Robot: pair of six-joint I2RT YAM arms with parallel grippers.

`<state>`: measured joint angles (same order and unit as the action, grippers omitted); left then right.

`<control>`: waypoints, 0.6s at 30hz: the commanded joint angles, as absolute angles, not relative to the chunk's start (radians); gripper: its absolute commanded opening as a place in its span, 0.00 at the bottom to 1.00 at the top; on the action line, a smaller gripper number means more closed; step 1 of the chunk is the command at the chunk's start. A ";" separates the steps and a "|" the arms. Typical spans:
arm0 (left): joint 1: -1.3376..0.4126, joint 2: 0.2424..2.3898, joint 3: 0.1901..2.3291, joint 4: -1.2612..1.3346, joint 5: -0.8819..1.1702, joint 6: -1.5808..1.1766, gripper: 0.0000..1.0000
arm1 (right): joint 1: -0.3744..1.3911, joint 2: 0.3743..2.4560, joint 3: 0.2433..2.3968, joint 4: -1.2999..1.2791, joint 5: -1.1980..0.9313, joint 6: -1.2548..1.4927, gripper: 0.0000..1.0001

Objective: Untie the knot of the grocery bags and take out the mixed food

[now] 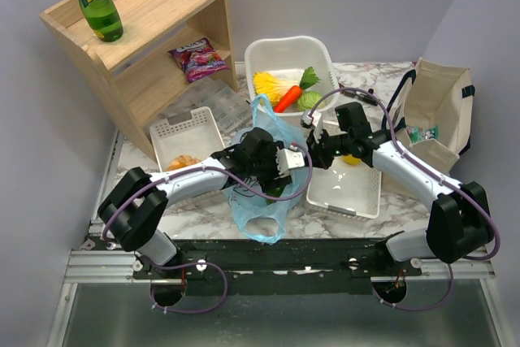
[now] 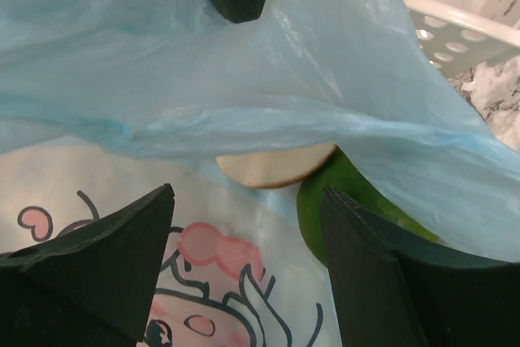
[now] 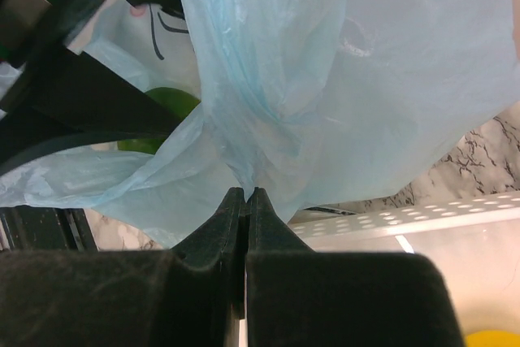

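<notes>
The light-blue grocery bag (image 1: 262, 201) lies open at the table's middle; no knot shows. My left gripper (image 1: 286, 170) is open with its fingers inside the bag's mouth (image 2: 248, 201), over printed film, near a green item (image 2: 349, 201) and a tan round item (image 2: 280, 166). My right gripper (image 1: 315, 150) is shut on the bag's rim (image 3: 245, 193) and holds it up. The leafy cabbage (image 1: 272, 85), carrot (image 1: 291, 95) and small green cabbage (image 1: 309, 101) lie in the back white basket (image 1: 280, 45). Bread (image 1: 185, 161) lies in the left basket (image 1: 183, 127). A yellow fruit (image 1: 351, 159) lies in the right basket (image 1: 349, 193).
A wooden shelf (image 1: 154, 30) at the back left holds a green bottle (image 1: 96, 2) and a purple packet (image 1: 197, 58). A beige tote (image 1: 435, 111) stands at the right edge. The right basket's perforated wall (image 3: 390, 221) is close under my right gripper.
</notes>
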<state>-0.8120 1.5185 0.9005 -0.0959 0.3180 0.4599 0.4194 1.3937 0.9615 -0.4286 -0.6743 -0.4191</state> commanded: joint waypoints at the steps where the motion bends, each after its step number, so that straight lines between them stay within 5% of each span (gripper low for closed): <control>1: -0.832 1.590 0.959 -0.099 0.343 0.497 0.72 | 0.417 1.402 0.964 -0.437 -0.666 -0.413 0.01; 11: -0.854 1.712 0.969 -0.102 0.305 0.498 0.68 | 0.417 1.439 0.989 -0.416 -0.675 -0.396 0.01; 15: -0.853 1.721 0.925 -0.055 0.298 0.524 0.50 | 0.417 1.452 1.000 -0.414 -0.675 -0.388 0.01; 18: -0.853 1.688 0.908 -0.045 0.295 0.513 0.23 | 0.417 1.459 1.005 -0.411 -0.674 -0.388 0.01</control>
<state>-0.8467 1.7149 0.9405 -0.0792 0.3042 0.5026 0.4194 1.4429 0.9733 -0.4274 -0.6743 -0.3958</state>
